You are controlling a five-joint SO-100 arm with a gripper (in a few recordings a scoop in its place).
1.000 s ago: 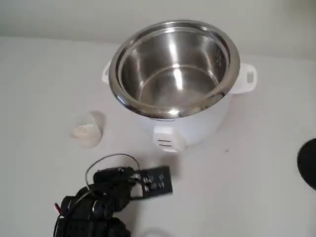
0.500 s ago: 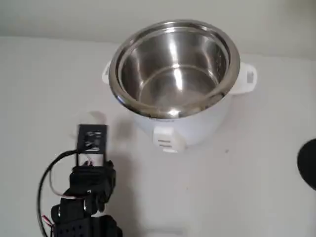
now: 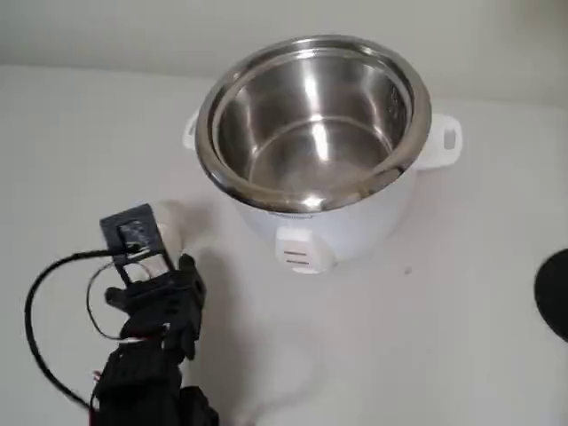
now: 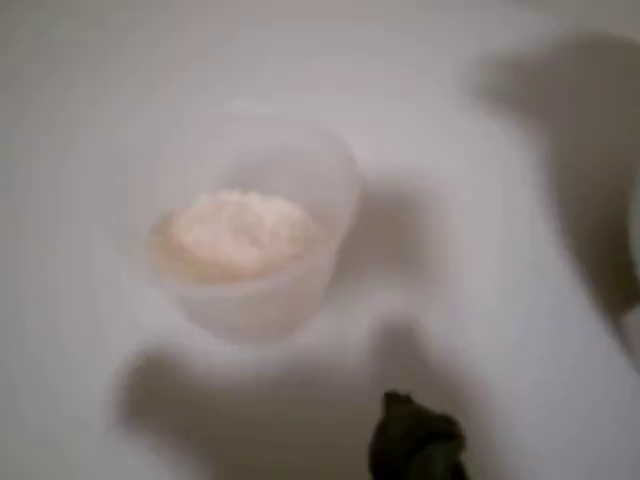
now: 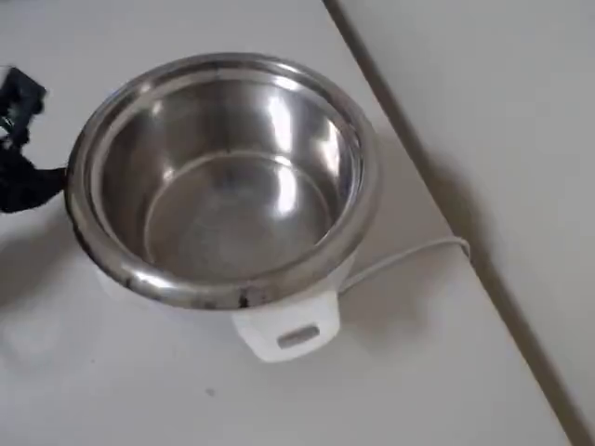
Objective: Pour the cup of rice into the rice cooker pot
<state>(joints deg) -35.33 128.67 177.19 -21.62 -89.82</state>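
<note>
Hovering over the cup (image 4: 250,235) of rice (image 4: 235,232) mid-left in the wrist view, lining up a grab; can't tell end effector (image 3: 146,244) opening.

From my fixed view the cup is out of sight. My wrist feed is blurred: the rice (image 4: 235,232) reads as a pale heap, and I can't tell how the jaws stand. The black round object (image 3: 555,293) is cropped.
</note>
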